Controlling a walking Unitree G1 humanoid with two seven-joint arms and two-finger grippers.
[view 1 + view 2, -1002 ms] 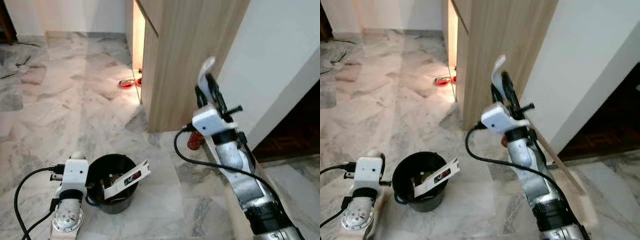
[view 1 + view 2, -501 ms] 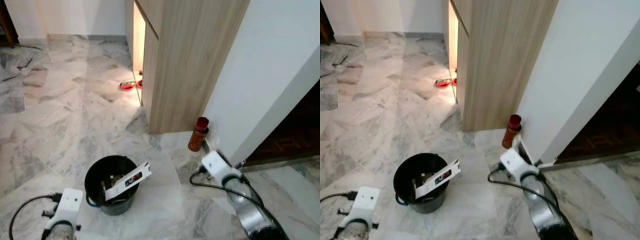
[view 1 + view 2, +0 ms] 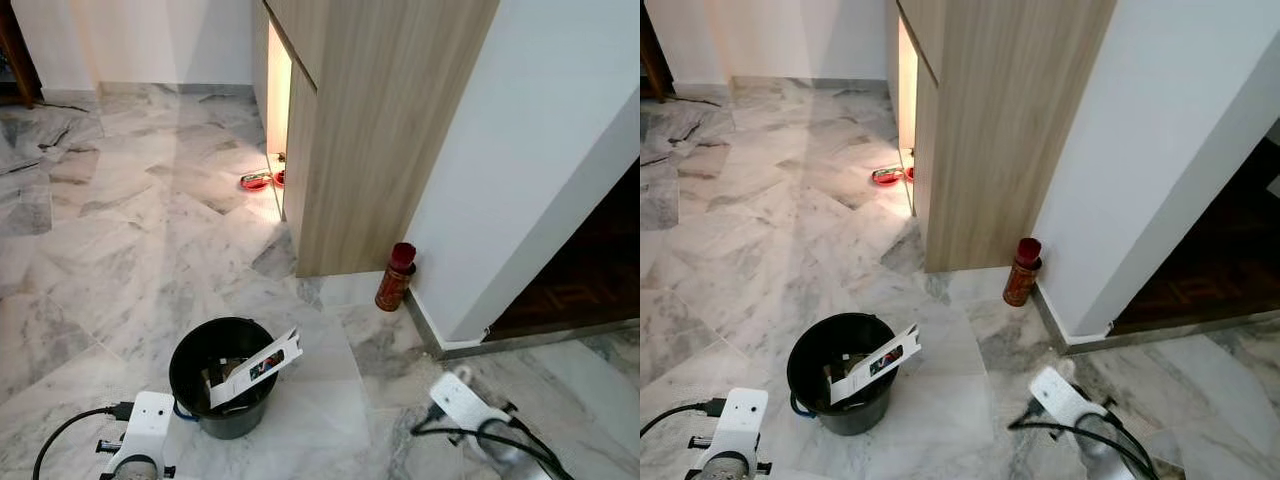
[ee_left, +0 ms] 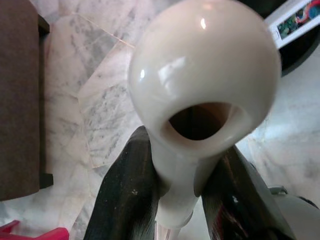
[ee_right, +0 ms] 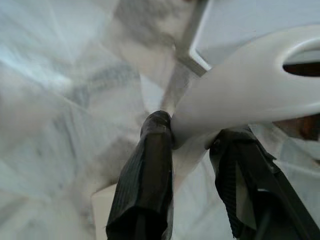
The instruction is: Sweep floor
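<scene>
The left gripper (image 4: 182,200) was clamped on a cream plastic handle (image 4: 202,95) with a rounded end and a hanging hole, its two black fingers (image 4: 127,200) pressed against the neck on either side. The right gripper (image 5: 192,165) was closed on a second white handle (image 5: 250,95), one ribbed finger (image 5: 147,185) on each side of its narrow part; which sweeping tool either handle belonged to could not be told. In the head views both arms sat low at the near edge: the left wrist (image 3: 140,450) just beside a black bucket (image 3: 222,380), the right wrist (image 3: 470,415) near the foot of the white wall (image 3: 540,150). The bucket stood on the grey marble floor (image 3: 120,250) with a white card (image 3: 255,367) leaning out over its rim. A red-capped spray can (image 3: 396,276) stood upright at the corner where the wooden cabinet (image 3: 370,120) met the wall. Small red objects (image 3: 255,181) lay by the lit gap beside the cabinet
</scene>
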